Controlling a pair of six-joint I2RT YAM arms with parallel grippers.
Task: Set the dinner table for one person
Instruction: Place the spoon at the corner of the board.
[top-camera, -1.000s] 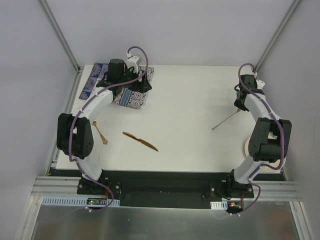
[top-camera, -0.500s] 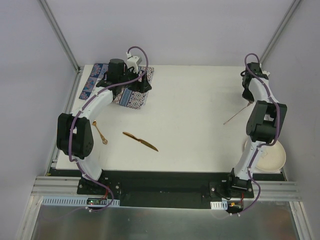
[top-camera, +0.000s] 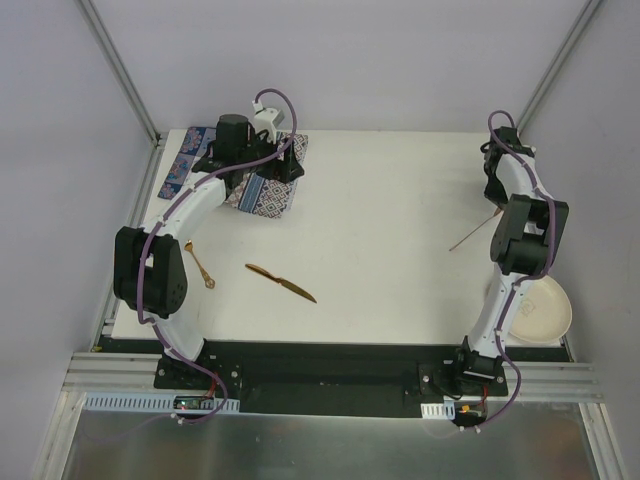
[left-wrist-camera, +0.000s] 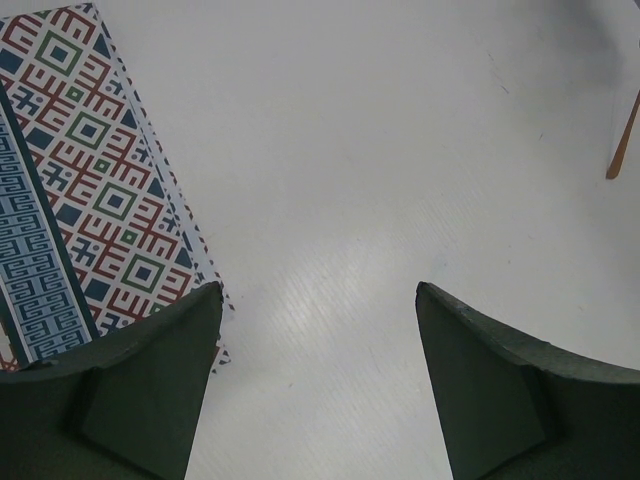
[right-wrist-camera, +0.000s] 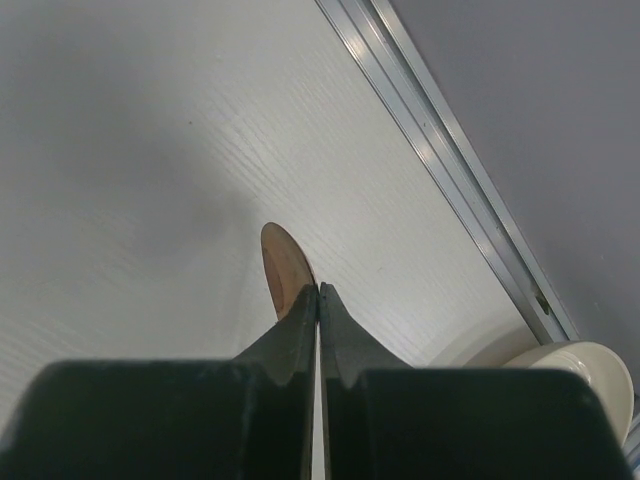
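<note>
The white table (top-camera: 390, 215) is filling the middle of the overhead view. At its far left corner a patterned placemat (top-camera: 262, 200) is lying, and the left gripper (left-wrist-camera: 318, 295) is hanging over the mat's edge with fingers spread. A knife (top-camera: 282, 283) and a spoon (top-camera: 200, 266) are resting near the table's left side, and a plate (top-camera: 542, 310) is sitting at its near right corner. By the table's right edge, the right gripper (right-wrist-camera: 319, 292) is pinching a thin copper utensil (top-camera: 470, 234).

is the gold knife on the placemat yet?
No, the knife lies on the bare dinner table, apart from the placemat at the far left.
</note>
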